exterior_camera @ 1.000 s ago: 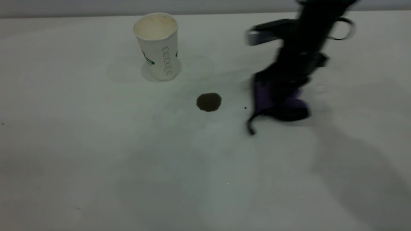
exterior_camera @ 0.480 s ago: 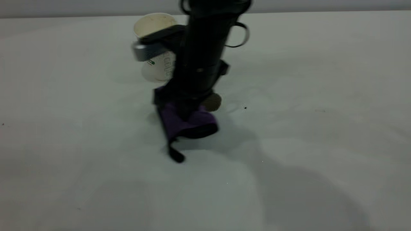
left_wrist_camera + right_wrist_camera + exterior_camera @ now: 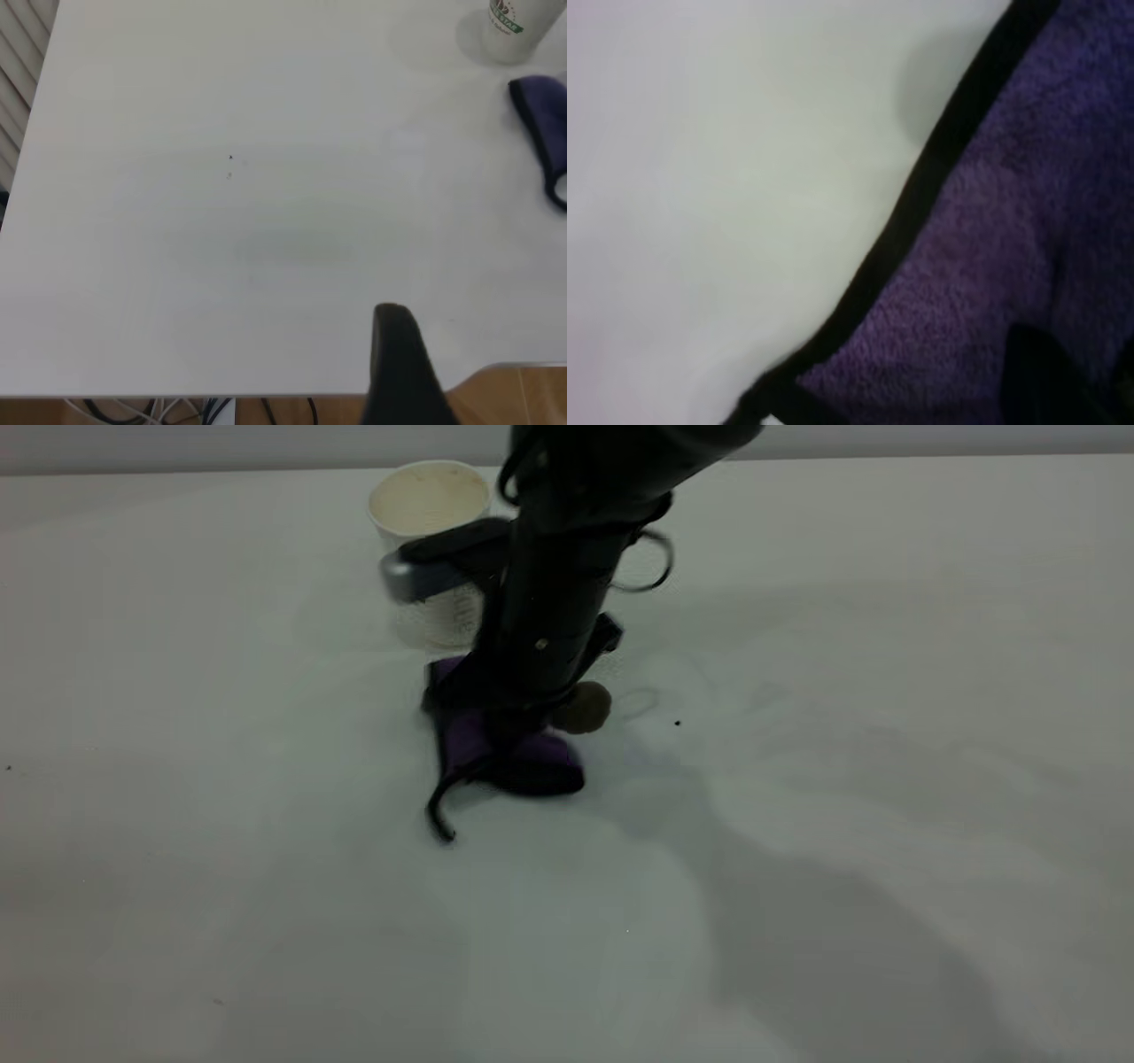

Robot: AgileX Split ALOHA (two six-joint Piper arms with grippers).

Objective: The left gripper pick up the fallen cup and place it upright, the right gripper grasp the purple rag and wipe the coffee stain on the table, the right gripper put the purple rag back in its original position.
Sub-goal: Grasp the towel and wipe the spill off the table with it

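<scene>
The white paper cup [image 3: 430, 500] stands upright at the back, partly behind my right arm; its base also shows in the left wrist view [image 3: 514, 27]. My right gripper [image 3: 507, 731] is shut on the purple rag [image 3: 469, 748] and presses it on the table [image 3: 842, 691], just left of the coffee stain [image 3: 586, 707]. The arm hides the stain's left part. The rag fills about half of the right wrist view [image 3: 1010, 248] and also shows in the left wrist view [image 3: 545, 124]. My left gripper [image 3: 396, 354] is parked at the table's edge, open and empty, with one finger showing.
A tiny black speck [image 3: 678, 723] lies right of the stain. The rag's black loop tail [image 3: 438, 819] trails toward the front. The table's near edge and wooden floor [image 3: 523, 398] show in the left wrist view.
My right gripper moved the rag from right of the stain across to its left. The visible part of the stain looks paler. The cup has not moved.
</scene>
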